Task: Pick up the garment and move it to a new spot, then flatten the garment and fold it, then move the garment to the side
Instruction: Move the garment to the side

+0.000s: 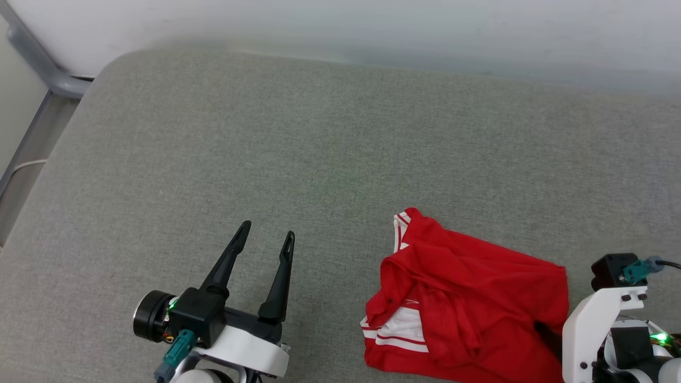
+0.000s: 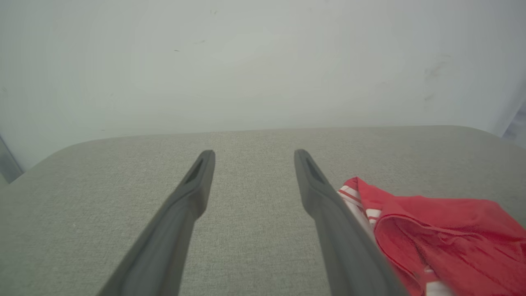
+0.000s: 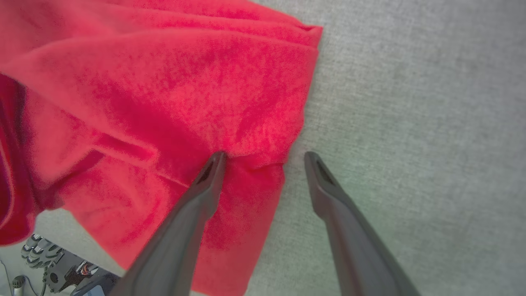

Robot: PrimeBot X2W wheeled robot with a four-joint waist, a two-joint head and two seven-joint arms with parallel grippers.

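The left gripper [image 1: 267, 230] hovers at the lower left over the grey padded surface [image 1: 266, 133], its fingers spread wide and holding nothing. Well to its right the garment [image 1: 479, 287] lies crumpled near the front edge. The right gripper [image 3: 265, 155] stands wide open astride the garment's right edge, one finger perhaps touching the cloth.

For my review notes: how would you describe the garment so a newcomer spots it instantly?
Start with the grey-green fabric surface before the wall. At its near edge, on the robot's right, lies the garment, a crumpled red shirt. White panels with red stripes set it apart from the plain cloth.
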